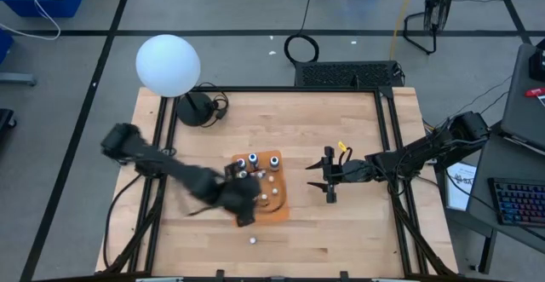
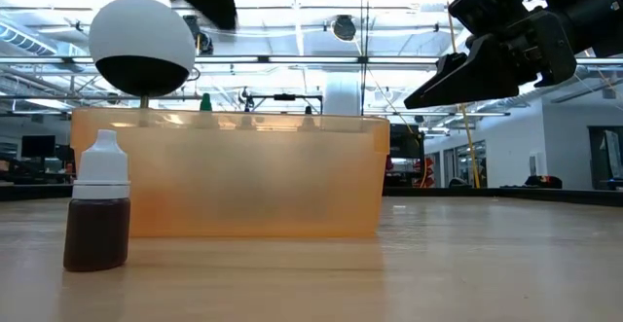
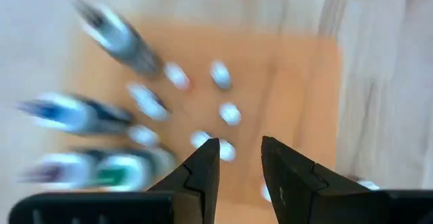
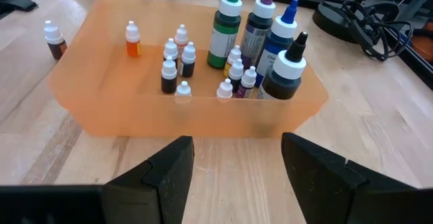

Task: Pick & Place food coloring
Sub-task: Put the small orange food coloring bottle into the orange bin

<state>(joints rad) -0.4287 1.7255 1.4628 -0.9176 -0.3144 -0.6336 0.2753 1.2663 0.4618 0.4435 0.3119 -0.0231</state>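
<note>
Wooden worktop (image 1: 358, 146) is shown bearing an orange tray (image 1: 274, 198) of food coloring bottles (image 4: 177, 63); one brown bottle (image 2: 97, 212) stands outside it. Left hand (image 3: 238, 163), slightly parted and empty, should be centred over one cap before descent. Right hand (image 1: 326, 180) is held spread beside the tray.

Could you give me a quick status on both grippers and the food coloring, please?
Left gripper over orange tray, jaws open, empty. Right gripper beside tray, open, waiting. One brown bottle alone on table outside tray. Nothing blocking.
</note>
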